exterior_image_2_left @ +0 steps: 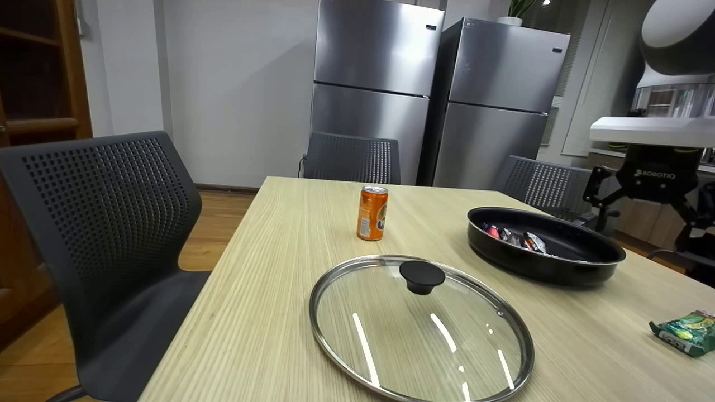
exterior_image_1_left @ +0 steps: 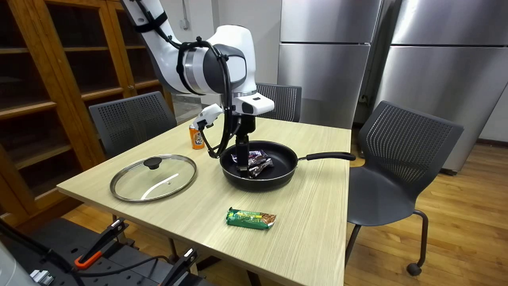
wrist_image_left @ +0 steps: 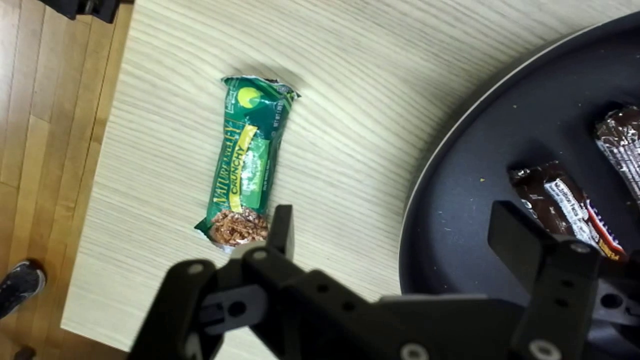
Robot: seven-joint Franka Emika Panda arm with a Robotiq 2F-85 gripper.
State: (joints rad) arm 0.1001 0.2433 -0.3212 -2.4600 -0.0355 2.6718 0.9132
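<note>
A green-wrapped granola bar point(exterior_image_1_left: 251, 219) lies flat on the table point(exterior_image_1_left: 309, 222), nearer than the black pan point(exterior_image_1_left: 282, 159) holding wrapped candies point(exterior_image_1_left: 261, 167).

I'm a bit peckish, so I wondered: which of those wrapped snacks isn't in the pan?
The green Nature Valley bar, lying directly on the table. The other wrapped snacks lie inside the black pan.

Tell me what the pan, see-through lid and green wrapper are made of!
The pan is probably black-coated metal; its rim gleams. The lid seems mostly glossy glass: bright streaks, the table visible beneath. The green wrapper is shiny, crinkly, maybe plastic or foil.
</note>
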